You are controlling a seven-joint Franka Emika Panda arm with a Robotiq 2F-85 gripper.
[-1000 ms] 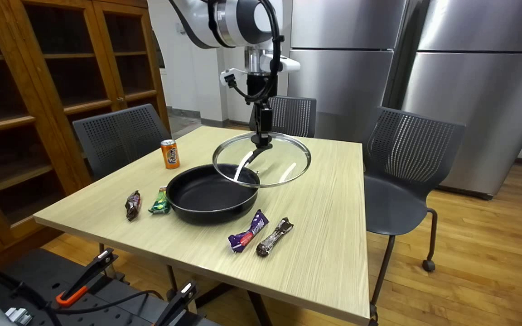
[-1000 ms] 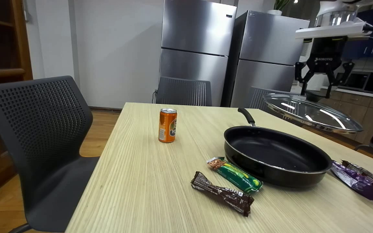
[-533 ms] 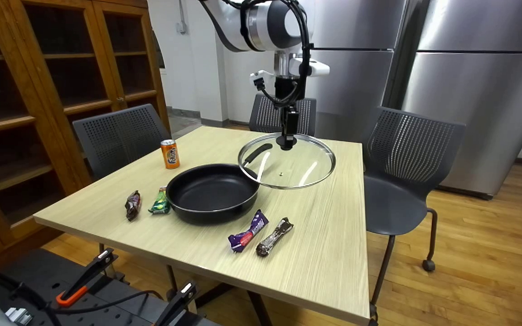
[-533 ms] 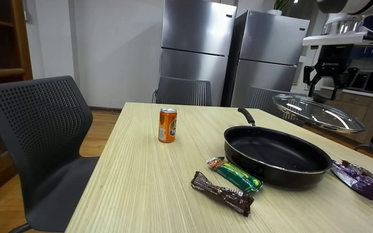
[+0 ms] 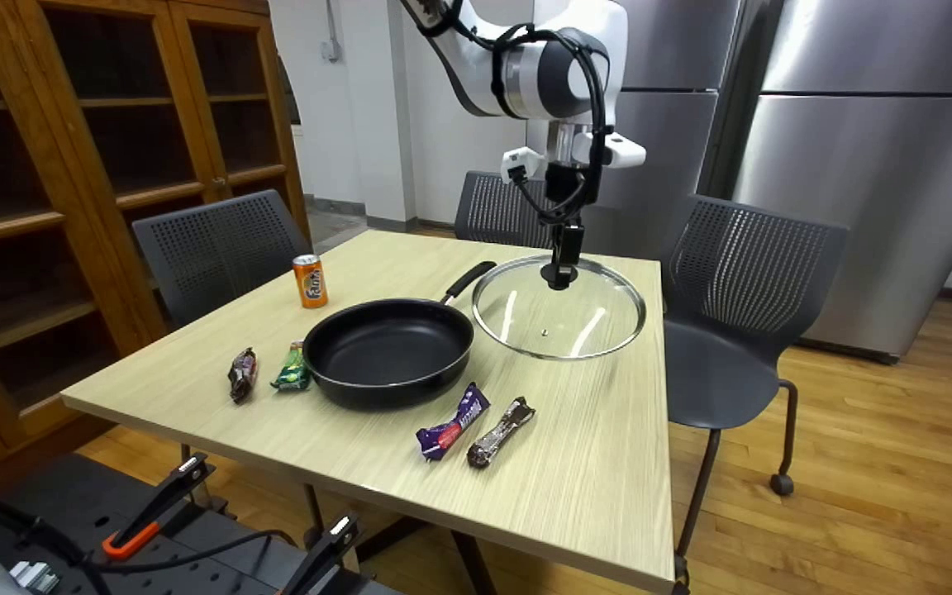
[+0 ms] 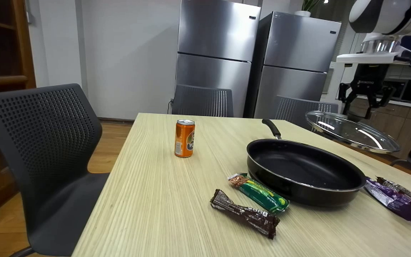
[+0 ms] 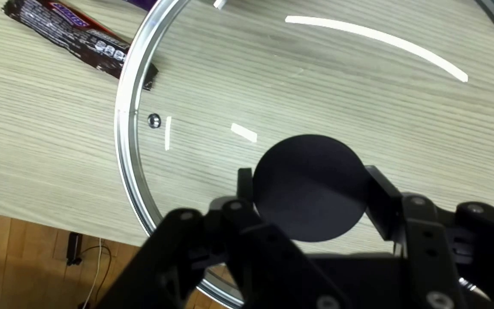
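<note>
In an exterior view: 1 black pan, uncovered, on the table. 1 glass lid, hanging above the table to the right of the pan. Change: the lid is lower and farther from the pan than a moment ago; the pan's handle, earlier overlapped by the glass, shows outside the rim. The lid thus appears carried clear of the pan. Left of the pan: 1 green snack bar just beside it, 1 brown bar farther out, 1 orange can farther back. In front of the pan, to its right: 1 purple bar, 1 more brown bar.

In an exterior view: 1 gripper, broadside, higher than the pan and to its right; the knob is hard to make out. Here only: 1 potted plant on a fridge, well behind the pan.

In the wrist view: 2 fingers spread partway, against opposite sides of the lid's round black knob, holding the lid by it. Pan out of view. Here only: floor showing through the glass.
</note>
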